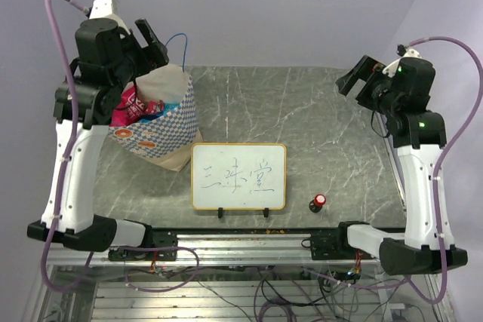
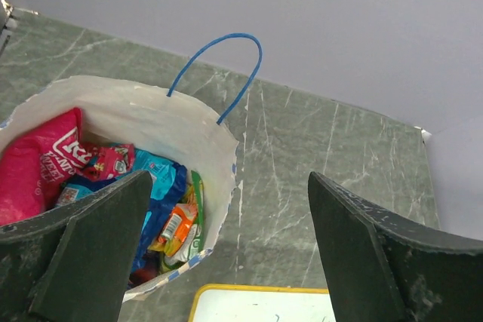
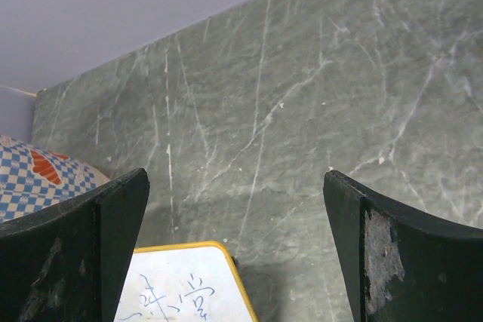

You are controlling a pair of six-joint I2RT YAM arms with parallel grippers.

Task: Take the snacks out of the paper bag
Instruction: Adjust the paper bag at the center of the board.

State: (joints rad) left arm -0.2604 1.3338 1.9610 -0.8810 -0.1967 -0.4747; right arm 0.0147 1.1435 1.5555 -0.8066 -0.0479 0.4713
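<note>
The paper bag [image 1: 167, 122] stands upright at the table's left, tan with a blue-white checkered band and a blue cord handle [image 2: 226, 65]. Its mouth is open and the snacks [image 1: 138, 105] lie inside: a red packet [image 2: 38, 167], a blue one [image 2: 160, 179], an orange one [image 2: 178, 225] and a green one [image 2: 198, 200]. My left gripper [image 2: 228, 179] hangs open above the bag's right rim [image 2: 219, 137], holding nothing. My right gripper [image 3: 235, 175] is open and empty high over the table's right side, far from the bag [image 3: 34, 175].
A yellow-framed whiteboard [image 1: 238, 176] with blue writing stands on feet in front of the bag, near the front edge. A small red-capped black knob [image 1: 318, 201] sits to its right. Grey marble tabletop [image 1: 317, 126] stretches back to the wall.
</note>
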